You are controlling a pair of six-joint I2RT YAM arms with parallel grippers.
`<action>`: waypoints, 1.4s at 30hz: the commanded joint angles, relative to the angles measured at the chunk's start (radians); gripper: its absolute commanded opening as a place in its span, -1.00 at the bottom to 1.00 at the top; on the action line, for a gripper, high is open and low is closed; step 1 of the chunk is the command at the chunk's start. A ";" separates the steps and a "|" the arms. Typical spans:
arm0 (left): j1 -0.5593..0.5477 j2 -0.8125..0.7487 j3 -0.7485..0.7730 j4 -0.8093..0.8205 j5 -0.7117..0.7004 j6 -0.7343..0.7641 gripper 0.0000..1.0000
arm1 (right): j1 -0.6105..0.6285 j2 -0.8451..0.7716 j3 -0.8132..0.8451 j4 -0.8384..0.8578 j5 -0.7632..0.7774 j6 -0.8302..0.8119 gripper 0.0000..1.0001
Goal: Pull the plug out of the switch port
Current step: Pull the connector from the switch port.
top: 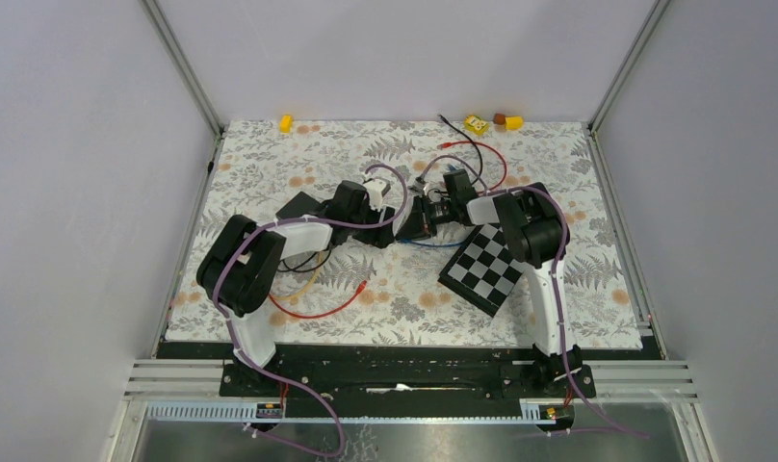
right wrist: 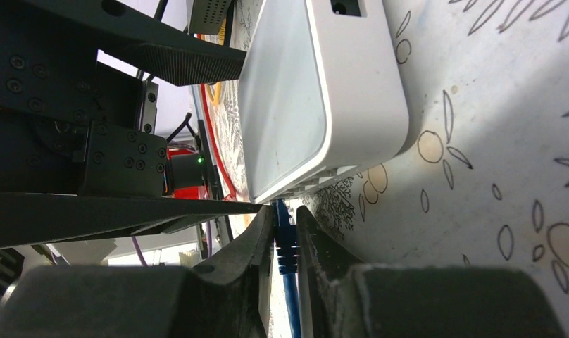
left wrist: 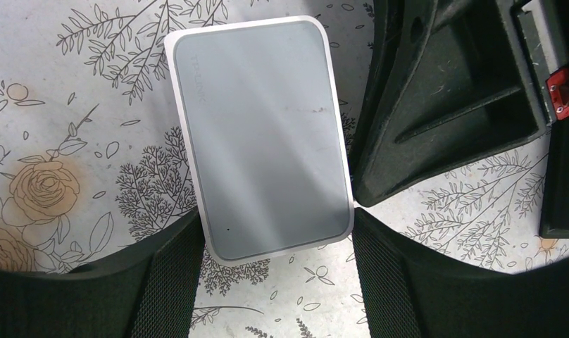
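The switch (left wrist: 260,141) is a flat grey-white box lying on the floral mat. My left gripper (left wrist: 276,220) is shut on the switch's near end, with one mesh-padded finger against each long side. In the top view the left gripper (top: 390,214) and right gripper (top: 426,218) meet at the table's middle and hide the switch. My right gripper (right wrist: 285,215) is shut on the blue plug (right wrist: 284,239), whose tip sits at the port edge of the switch (right wrist: 296,105). The blue cable (right wrist: 293,310) runs back between the fingers. I cannot tell how deep the plug sits.
A black-and-white checkerboard (top: 483,269) lies right of centre beside the right arm. A red cable (top: 313,310) loops at front left. A black box (top: 298,205) sits left of the grippers. Red and black wires (top: 481,154) and small yellow items (top: 476,123) lie at the back.
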 commanded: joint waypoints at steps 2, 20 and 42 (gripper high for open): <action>0.015 -0.001 -0.028 -0.045 -0.077 -0.030 -1.00 | 0.047 -0.043 -0.022 0.045 0.010 0.037 -1.00; 0.017 -0.006 -0.029 -0.047 -0.140 -0.028 -1.00 | 0.036 -0.016 0.036 -0.061 -0.002 -0.003 -1.00; 0.021 -0.011 -0.036 -0.043 -0.155 -0.038 -1.00 | 0.038 0.030 0.171 -0.394 0.006 -0.260 -1.00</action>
